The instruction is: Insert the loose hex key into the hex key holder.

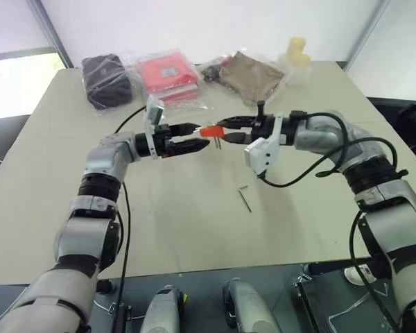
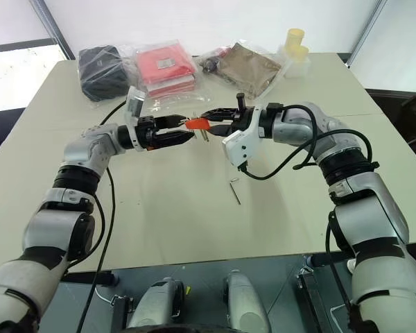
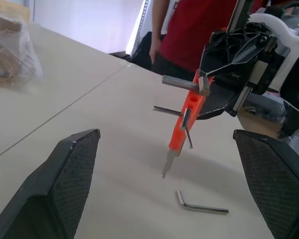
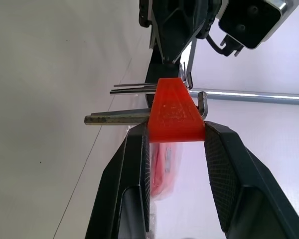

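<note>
left eye view: the small orange-red plastic hex key holder hangs in the air above the pale beige table, clamped by one end between the two black fingers of the right gripper. in the right wrist view the holder is a wedge-shaped block with a pebbled face, pinched between the textured pads, with several thin grey metal keys of different thickness sticking out of its side, the thickest one a dull, scuffed rod. in the left wrist view the block points downward, keys fanning off it at different angles.

the left gripper faces it from the other side, its jaws spread wide and holding nothing; its fingertips sit just beside the holder's free end, and i cannot tell whether they touch it.

the loose hex key, a thin dark-grey l-shaped metal rod with a long leg and a short bent end, lies flat on the table, below and apart from both grippers, nearer the robot's side.

at the far edge of the table lie a black pouch in clear plastic, a red packet in clear wrap and a brown bagged bundle.
</note>
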Available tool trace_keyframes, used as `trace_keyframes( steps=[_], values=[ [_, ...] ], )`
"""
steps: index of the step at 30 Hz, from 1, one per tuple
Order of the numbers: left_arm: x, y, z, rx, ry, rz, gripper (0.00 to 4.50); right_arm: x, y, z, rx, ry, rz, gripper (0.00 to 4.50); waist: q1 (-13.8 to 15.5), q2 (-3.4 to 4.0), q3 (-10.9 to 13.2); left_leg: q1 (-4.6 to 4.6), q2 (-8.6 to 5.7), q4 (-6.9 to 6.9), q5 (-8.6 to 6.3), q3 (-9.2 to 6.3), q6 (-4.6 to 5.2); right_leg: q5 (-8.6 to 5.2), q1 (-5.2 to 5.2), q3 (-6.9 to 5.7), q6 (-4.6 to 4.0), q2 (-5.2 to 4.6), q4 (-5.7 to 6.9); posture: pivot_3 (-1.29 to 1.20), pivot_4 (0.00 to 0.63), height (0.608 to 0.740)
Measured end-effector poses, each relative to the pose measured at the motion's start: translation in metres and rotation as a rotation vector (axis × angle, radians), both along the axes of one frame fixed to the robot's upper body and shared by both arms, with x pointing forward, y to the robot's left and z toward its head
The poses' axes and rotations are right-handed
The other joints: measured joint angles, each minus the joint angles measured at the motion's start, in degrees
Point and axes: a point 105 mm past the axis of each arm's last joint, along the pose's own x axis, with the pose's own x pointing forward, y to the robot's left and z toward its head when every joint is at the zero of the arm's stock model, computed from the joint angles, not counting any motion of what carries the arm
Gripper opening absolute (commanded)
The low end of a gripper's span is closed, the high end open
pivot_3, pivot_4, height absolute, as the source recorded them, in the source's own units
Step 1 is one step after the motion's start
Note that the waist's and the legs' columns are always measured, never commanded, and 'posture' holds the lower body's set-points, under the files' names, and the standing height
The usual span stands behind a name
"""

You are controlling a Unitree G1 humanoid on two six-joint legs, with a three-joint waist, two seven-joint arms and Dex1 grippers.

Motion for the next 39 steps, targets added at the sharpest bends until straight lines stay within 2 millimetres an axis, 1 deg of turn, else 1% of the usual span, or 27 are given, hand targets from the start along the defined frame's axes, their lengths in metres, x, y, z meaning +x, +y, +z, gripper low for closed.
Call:
trace_keyframes(
  steps=[4, 6, 8, 10, 12, 14, 16, 39],
  values=[
    [0.002, -0.005, 0.008, -0.014, -0.016, -0.016, 4.50, 0.000, 0.000, 0.000, 0.006, 0.005, -0.002, 0.98, 0.1, 0.00, 0.0, -0.01, -0.01, 0.02, 0.00, 0.00, 0.00, 0.00, 0.01, 0.00, 0.00, -0.02, 0.00, 0.00, 0.150, 0.740],
    [0.002, -0.007, 0.009, -0.018, -0.017, -0.025, 3.96, -0.001, 0.001, -0.001, 0.011, 0.010, -0.002, 0.98, 0.1, 0.00, 0.0, -0.01, -0.01, 0.02, 0.00, 0.00, 0.00, 0.00, 0.01, 0.00, 0.00, -0.02, 0.00, 0.00, 0.150, 0.740],
    [0.002, -0.008, 0.007, -0.017, -0.014, -0.031, 3.17, -0.002, 0.001, -0.003, 0.013, 0.016, 0.000, 0.98, 0.1, 0.00, 0.0, -0.01, -0.01, 0.02, 0.00, 0.00, 0.00, 0.00, 0.01, 0.00, 0.00, -0.02, 0.00, 0.00, 0.150, 0.740],
    [0.002, -0.009, 0.005, -0.015, -0.011, -0.033, 1.99, -0.001, 0.001, -0.004, 0.014, 0.019, -0.005, 0.98, 0.0, 0.00, 0.0, -0.01, -0.01, 0.02, 0.00, 0.00, 0.00, 0.00, 0.00, 0.00, 0.00, -0.01, 0.01, 0.00, 0.150, 0.740],
    [0.001, -0.011, 0.004, -0.015, -0.010, -0.053, 0.96, 0.000, 0.000, -0.003, 0.017, 0.021, -0.017, 0.98, 0.0, 0.00, 0.0, -0.01, -0.01, 0.02, 0.00, -0.01, 0.00, 0.00, 0.00, 0.00, 0.00, -0.01, 0.01, 0.00, 0.150, 0.740],
    [-0.003, -0.017, 0.004, -0.021, -0.012, -0.089, 0.21, 0.002, 0.000, -0.003, 0.020, 0.024, -0.027, 0.98, 0.1, 0.00, 0.0, -0.01, -0.01, 0.02, 0.00, -0.01, 0.00, 0.00, 0.00, -0.01, 0.00, -0.01, 0.01, 0.00, 0.150, 0.740],
    [-0.003, -0.018, 0.006, -0.018, -0.022, -0.093, 0.02, 0.002, 0.003, -0.004, 0.027, 0.031, -0.026, 0.98, 0.1, 0.00, 0.0, -0.01, -0.01, 0.03, 0.00, 0.00, 0.00, 0.00, 0.00, 0.00, 0.00, -0.01, 0.01, 0.00, 0.150, 0.740],
    [-0.001, -0.020, 0.002, 0.003, -0.038, -0.085, 0.02, 0.001, 0.002, -0.010, 0.043, 0.049, -0.059, 0.98, 0.1, 0.00, 0.0, -0.01, -0.01, 0.03, 0.00, -0.01, 0.00, 0.00, 0.00, 0.00, 0.00, -0.01, 0.03, 0.00, 0.150, 0.740]
  ],
)
